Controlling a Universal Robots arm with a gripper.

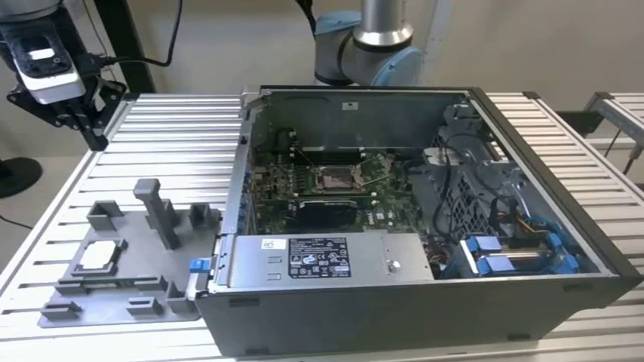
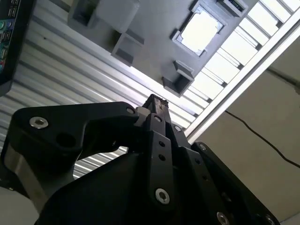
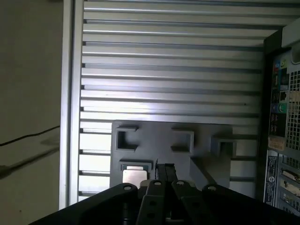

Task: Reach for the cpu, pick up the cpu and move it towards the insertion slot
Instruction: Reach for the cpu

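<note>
Gripper [image 1: 89, 127] pressed together, pinching nothing; same closed tips in both wrist views [image 3: 164, 168] [image 2: 154, 102]. Held high over the slatted table [image 1: 181, 128], at the far corner on the exterior view's left. Below and well apart: cpu [image 1: 98, 256] [image 2: 200, 32] [image 3: 133, 176] lying flat in a square recess of the grey tray [image 1: 121, 309]. Insertion slot [image 1: 337, 178] inside the open computer case [image 1: 403, 317], on the exterior view's right of the tray.
</note>
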